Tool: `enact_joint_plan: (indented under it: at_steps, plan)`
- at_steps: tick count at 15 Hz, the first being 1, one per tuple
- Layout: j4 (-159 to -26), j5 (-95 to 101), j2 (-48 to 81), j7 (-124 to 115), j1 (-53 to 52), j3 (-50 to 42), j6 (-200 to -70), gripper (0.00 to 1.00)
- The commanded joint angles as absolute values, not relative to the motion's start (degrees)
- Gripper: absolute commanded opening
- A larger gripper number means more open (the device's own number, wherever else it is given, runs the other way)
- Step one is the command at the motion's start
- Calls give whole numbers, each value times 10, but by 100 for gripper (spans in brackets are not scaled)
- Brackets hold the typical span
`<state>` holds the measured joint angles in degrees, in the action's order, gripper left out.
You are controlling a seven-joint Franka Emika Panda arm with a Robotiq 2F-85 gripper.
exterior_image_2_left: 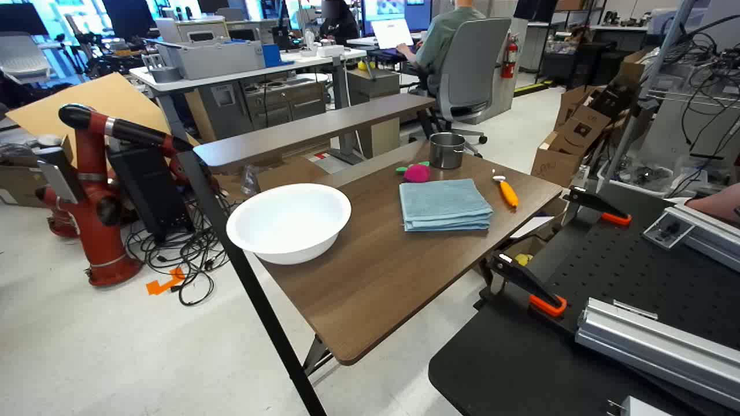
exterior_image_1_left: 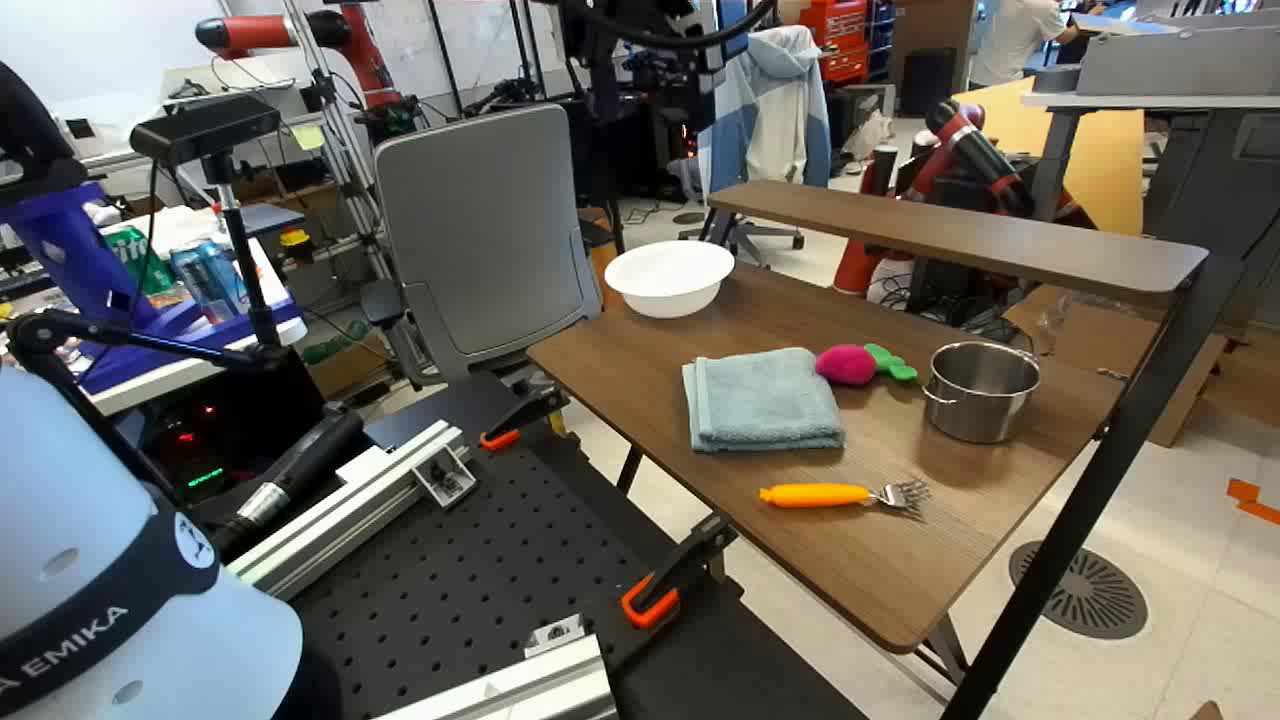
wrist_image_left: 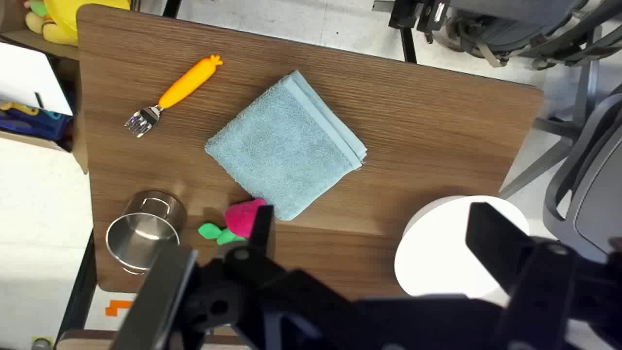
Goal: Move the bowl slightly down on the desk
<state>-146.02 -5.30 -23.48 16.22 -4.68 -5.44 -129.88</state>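
The white bowl (exterior_image_1_left: 668,275) sits at one end of the brown desk (exterior_image_1_left: 640,350), near its corner. In an exterior view the bowl (exterior_image_2_left: 289,222) is close to the shelf's leg, and the desk (exterior_image_2_left: 370,289) stretches away beyond it. In the wrist view the bowl (wrist_image_left: 447,253) is at the lower right, partly hidden by a finger and the gripper body. My gripper (wrist_image_left: 374,216) is open with nothing between its widely spread fingers. It hangs high above the desk, at the top of an exterior view (exterior_image_1_left: 652,105), apart from the bowl.
A folded teal cloth (exterior_image_1_left: 765,400), a pink and green toy (exterior_image_1_left: 850,365), a metal pot (exterior_image_1_left: 982,392) and an orange-handled fork (exterior_image_1_left: 820,495) lie on the desk. A raised shelf (exterior_image_1_left: 950,235) runs along one side. A grey chair (exterior_image_1_left: 480,230) stands near the bowl's end.
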Motion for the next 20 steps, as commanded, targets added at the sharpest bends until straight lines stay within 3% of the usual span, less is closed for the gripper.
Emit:
enact_joint_plan:
  at_steps: [1,20]
  plan:
    - [-1459,-55,-235,164,-42,-49,-1297,100]
    - [-1450,-81,-205,183,-58,-52,-1324,100]
